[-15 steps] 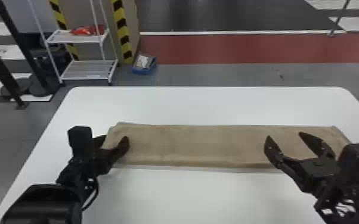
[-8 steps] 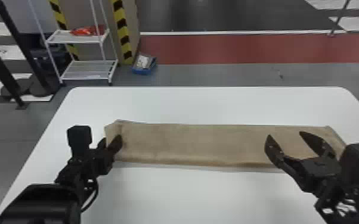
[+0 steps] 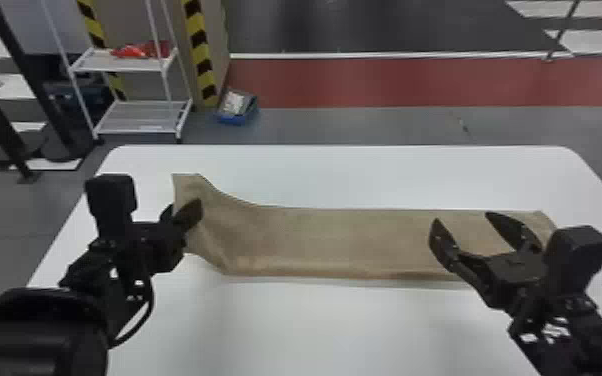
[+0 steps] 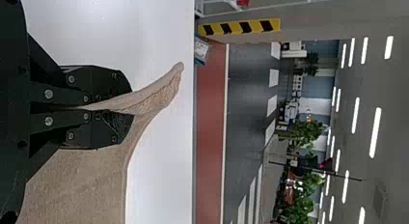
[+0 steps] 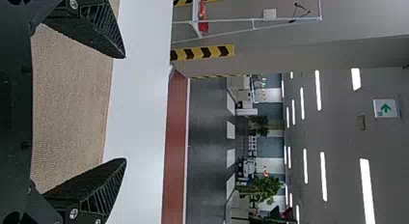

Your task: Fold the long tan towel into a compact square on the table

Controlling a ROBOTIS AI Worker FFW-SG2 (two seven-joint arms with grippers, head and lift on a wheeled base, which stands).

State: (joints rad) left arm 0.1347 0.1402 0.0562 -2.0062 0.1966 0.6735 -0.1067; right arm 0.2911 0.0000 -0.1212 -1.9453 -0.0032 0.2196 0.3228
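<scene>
Your towel (image 3: 315, 240): tan, fine-textured, laid out as a long strip. One end is pinched in your left gripper (image 3: 182, 212) and lifted, with a narrow creased flap poking out past its fingertips. Cloth slopes down from that grip, then runs flat toward your right gripper (image 3: 465, 222). The far end lies flat around and beneath that one, partly hidden by it; you can't tell if they touch. Long edges fairly straight between the two.
</scene>
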